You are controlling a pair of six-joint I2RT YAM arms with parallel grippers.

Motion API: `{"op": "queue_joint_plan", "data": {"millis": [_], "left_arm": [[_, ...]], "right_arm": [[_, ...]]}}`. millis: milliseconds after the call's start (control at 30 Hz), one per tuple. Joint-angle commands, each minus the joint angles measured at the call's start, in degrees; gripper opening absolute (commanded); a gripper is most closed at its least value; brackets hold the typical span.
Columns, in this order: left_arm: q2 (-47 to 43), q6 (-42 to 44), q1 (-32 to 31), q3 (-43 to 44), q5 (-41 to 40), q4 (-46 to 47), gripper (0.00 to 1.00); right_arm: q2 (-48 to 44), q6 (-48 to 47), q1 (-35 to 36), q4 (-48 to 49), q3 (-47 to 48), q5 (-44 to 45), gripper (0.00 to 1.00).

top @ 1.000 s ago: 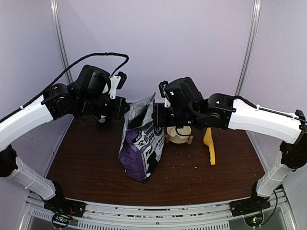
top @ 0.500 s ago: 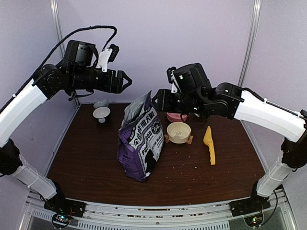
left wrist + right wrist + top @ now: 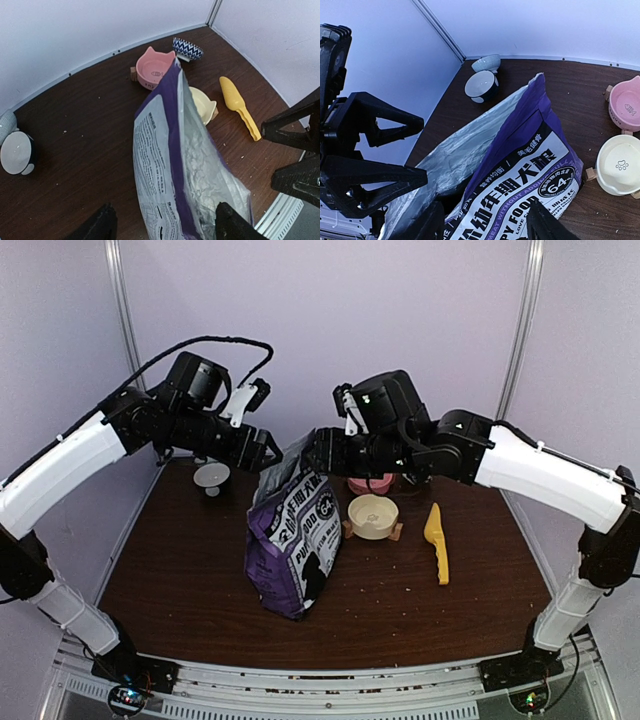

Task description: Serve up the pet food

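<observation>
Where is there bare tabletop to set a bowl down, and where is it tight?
Free: the wide patch between the purple bag and the table's left edge, nearer than the white bowl; also the near strip in front of the yellow scoop. Crowded: back right, with cream bowl, pink bowl and scoop close together.

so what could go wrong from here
The purple bag stands free, mouth open, with the left gripper and right gripper both open at its top; a nudge could tip it and spill the food.
The cream bowl sits close beside the bag, so a fall that way could knock it.
The two grippers are close together and might clash.
</observation>
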Motion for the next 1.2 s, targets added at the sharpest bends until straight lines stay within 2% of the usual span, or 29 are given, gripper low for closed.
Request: {"op": "queue_joint_plan", "data": {"millis": [0,33,133,500,600,867,1067,1167], "left_arm": [[-1.16,-0.61,0.04,-2.10,1.08,-0.31,0.67],[-1.04,-0.61,-0.04,-2.29,1.36,-0.31,0.64],[-0.92,-0.52,0.00,-2.82,1.86,-0.31,0.49],[-2.26,-0.06,0.04,-4.97,1.55,0.77,0.08],[-3.28,-0.25,0.04,-6.43,1.68,2.93,0.02],[-6.63,-0.44,0.04,-10.86,3.01,8.00,0.00],[-8.55,-0.03,0.04,-12.90,3.04,10.30,0.00],[-9.68,-0.13,0.00,-12.40,-1.69,9.79,0.00]], "right_arm": [[2.92,-0.32,0.75,-2.39,3.60,-2.15,0.58],[3.46,-0.30,0.80,-2.59,4.15,-2.23,0.58],[4.91,-0.08,0.90,-3.55,5.68,-2.30,0.56],[9.53,1.07,0.91,-5.95,9.25,-2.84,0.39],[10.17,1.37,0.94,-5.87,9.34,-3.89,0.28],[12.07,2.73,0.90,-4.27,10.11,-6.39,0.28],[12.39,3.96,0.84,-2.59,10.57,-7.14,0.00],[10.72,4.25,0.68,-2.13,10.69,-6.49,0.00]]}}
